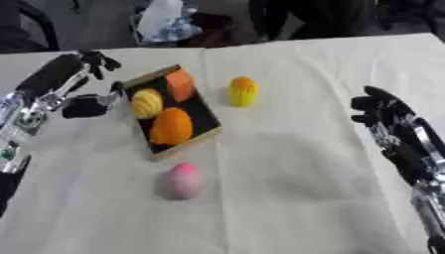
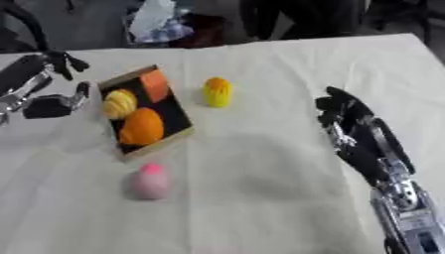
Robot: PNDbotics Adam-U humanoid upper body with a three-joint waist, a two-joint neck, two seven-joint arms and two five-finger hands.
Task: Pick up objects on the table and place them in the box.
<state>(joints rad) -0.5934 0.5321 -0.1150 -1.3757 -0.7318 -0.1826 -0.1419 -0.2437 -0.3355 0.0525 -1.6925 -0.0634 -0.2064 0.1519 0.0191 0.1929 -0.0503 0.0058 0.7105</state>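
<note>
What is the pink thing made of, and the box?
The pink thing looks like smooth, matte plastic or foam, judging by its even colour; hard to tell which. The box seems to be wood or cardboard, given its tan rim and dark inside.

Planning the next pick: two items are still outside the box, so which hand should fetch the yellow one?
Probably the right hand: it hangs open with bare cloth between it and the yellow object. The left hand is open too, but the box lies between it and that object.
</note>
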